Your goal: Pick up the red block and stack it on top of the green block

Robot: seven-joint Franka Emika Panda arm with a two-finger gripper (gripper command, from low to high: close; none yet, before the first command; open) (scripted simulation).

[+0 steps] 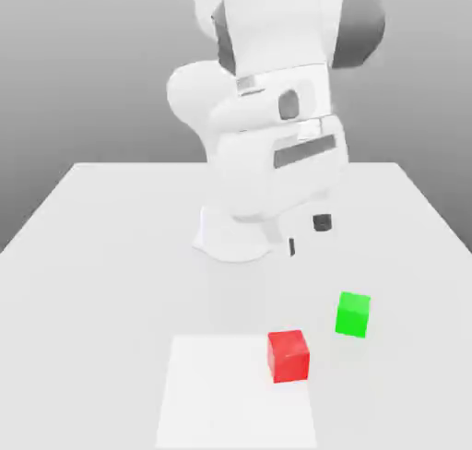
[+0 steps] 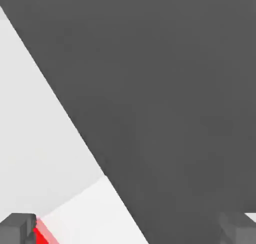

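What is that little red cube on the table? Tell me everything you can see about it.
The red block is a small, plain, bright-red cube with a matte, unmarked surface. It sits flat and upright on the white table, at the edge of a paler square patch. Nothing grips or touches it. The green block, about the same size, stands apart from it, toward the exterior view's right. The hand view catches a sliver of red at the frame's edge.

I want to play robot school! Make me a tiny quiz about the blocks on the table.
1. True or false: the red block sits on top of the green block.
2. Which block lies partly on the paler square patch? A red, B green.
3. Fill in: the gripper is ____ (open or shut).

Key: 1 false, they sit apart on the table. 2 A. 3 open, holding nothing.
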